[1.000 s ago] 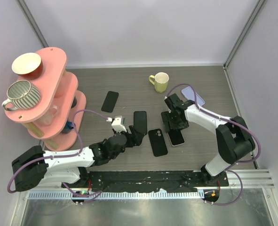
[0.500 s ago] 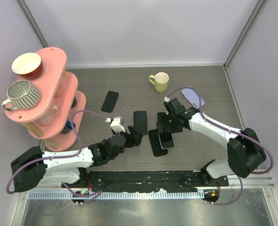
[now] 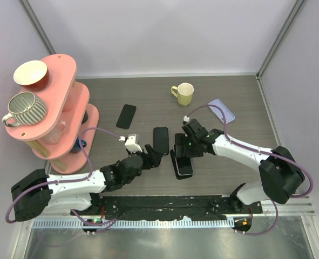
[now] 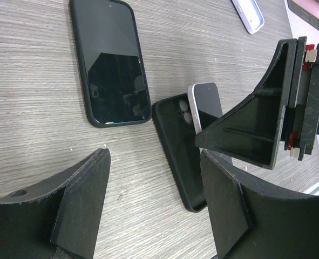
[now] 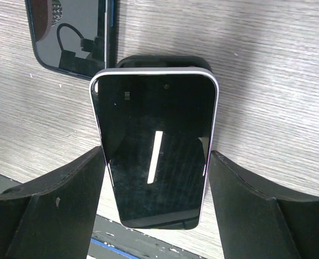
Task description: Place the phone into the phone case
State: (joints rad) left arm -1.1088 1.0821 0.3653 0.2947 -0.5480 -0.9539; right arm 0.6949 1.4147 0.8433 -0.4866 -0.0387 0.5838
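Note:
My right gripper [image 3: 185, 147] is shut on the sides of a light-edged phone [image 5: 155, 151] with a black screen. It holds the phone over the empty black phone case [image 3: 176, 160], whose end shows beyond the phone's top edge [image 5: 158, 60]. In the left wrist view the phone [image 4: 205, 103] is tilted over the case [image 4: 178, 145]; whether it is seated I cannot tell. My left gripper [image 3: 153, 156] is open and empty just left of the case, its fingers [image 4: 89, 183] low over the table.
A black phone [image 3: 160, 140] lies just left of the case and another [image 3: 126, 116] further back left. A lavender case [image 3: 222, 110] lies at the back right, a yellow mug [image 3: 183, 94] behind. A pink shelf rack [image 3: 67, 108] with cups stands at left.
My right gripper has carried the phone leftward from the table right of the black case to above the case. The left arm has hardly moved.

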